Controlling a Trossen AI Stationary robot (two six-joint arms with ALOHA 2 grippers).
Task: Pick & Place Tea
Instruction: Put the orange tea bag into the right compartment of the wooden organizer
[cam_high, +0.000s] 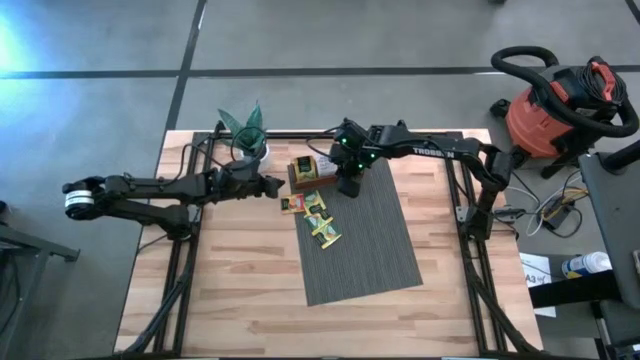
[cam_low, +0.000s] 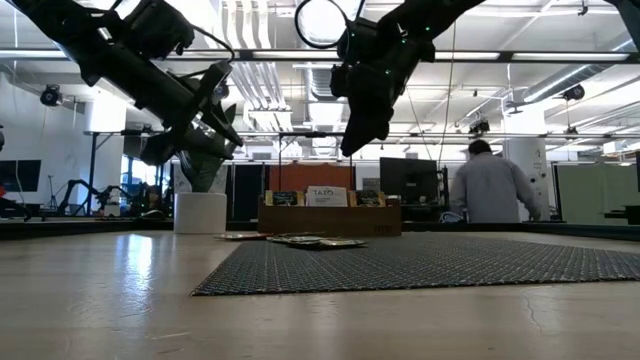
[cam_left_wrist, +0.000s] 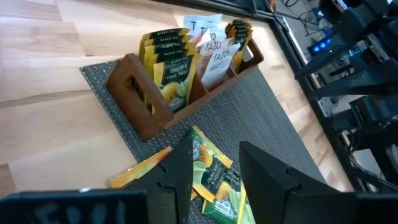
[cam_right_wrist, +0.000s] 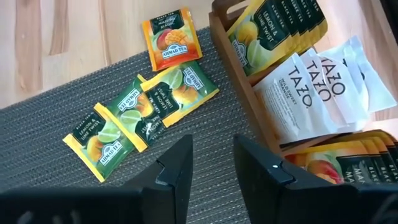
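Scene: grey woven mat (cam_high: 362, 240) on the wooden table (cam_high: 240, 300), with a brown wooden compartment tray (cam_high: 308, 172) at the mat's far corner.

Tray contents, per right wrist view: yellow lemon sachets (cam_right_wrist: 273, 28), white Tazo sachets (cam_right_wrist: 320, 87), and orange-yellow sachets (cam_right_wrist: 348, 165) at the third compartment, all standing on edge.

Loose tea: four sachets lying flat, just in front of the tray. One orange mango sachet (cam_right_wrist: 172, 38) partly off the mat's edge on bare wood; three green-and-yellow sachets (cam_right_wrist: 146, 118) overlapping in a diagonal row on the mat.

Right gripper (cam_right_wrist: 211, 168): raised above the mat, just beside the tray's end. Fingers parted, nothing between them. Loose row lies forward of the fingertips and off to one side, not under the gap.

Left gripper (cam_left_wrist: 214, 171): raised near the tray's other end, above bare wood beside the loose sachets. Fingers parted and empty; a green-and-yellow sachet (cam_left_wrist: 214, 180) visible directly through the gap.

Judgement: both grippers near the loose tea, the left pointed toward one but not over it. Row's long axis runs diagonally away from the tray; descent onto a flat, overlapped sachet likely to catch two at once.
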